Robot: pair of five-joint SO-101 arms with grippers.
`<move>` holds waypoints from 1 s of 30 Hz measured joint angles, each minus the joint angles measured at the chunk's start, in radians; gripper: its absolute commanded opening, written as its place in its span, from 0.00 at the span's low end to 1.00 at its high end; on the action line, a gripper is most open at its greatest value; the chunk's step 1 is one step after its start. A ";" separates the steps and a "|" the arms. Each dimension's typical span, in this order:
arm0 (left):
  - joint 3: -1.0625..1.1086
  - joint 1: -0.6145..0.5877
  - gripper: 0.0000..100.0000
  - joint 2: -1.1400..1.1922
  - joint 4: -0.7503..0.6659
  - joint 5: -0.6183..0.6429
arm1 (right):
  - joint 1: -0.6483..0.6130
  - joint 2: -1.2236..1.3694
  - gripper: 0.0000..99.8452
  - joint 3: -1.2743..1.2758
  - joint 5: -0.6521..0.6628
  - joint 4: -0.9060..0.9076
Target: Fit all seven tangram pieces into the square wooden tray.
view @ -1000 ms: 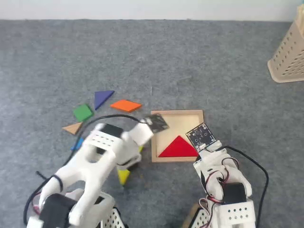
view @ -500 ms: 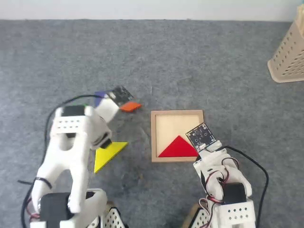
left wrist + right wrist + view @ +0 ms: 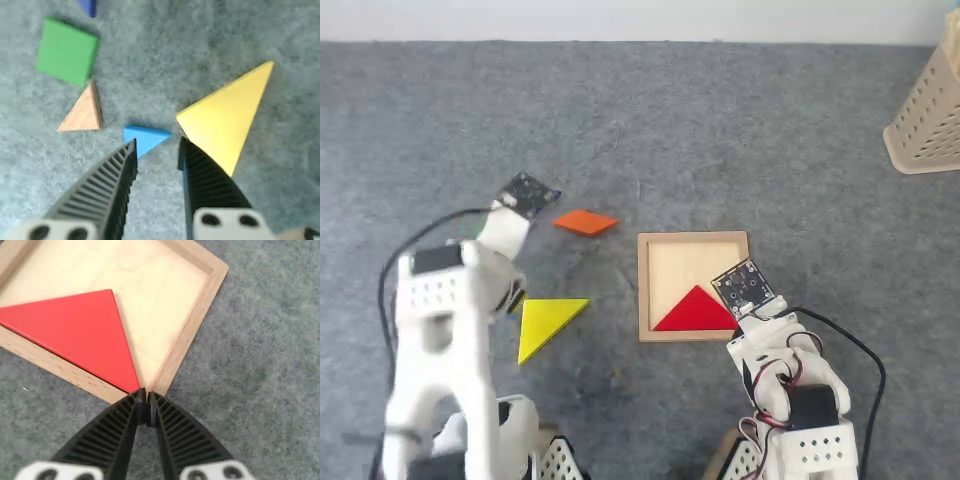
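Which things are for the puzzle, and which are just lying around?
For the puzzle: wooden tray, red triangle already in it, yellow triangle, orange piece, green square, plain wooden triangle, light blue triangle, dark blue piece.

Just lying about: cream basket with holes, far off to one side.

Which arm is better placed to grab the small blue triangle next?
Left. The left gripper hangs open over the small blue triangle; the right gripper is shut at a corner of the square wooden tray.
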 measured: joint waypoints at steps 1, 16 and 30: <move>0.041 0.006 0.23 -0.066 -0.008 0.000 | 0.000 0.000 0.01 0.000 0.000 0.000; -0.086 0.021 0.25 -0.112 0.126 0.064 | 0.000 0.000 0.01 0.000 0.000 0.000; -0.086 0.028 0.34 0.035 0.167 0.035 | 0.000 0.000 0.01 0.000 0.000 0.000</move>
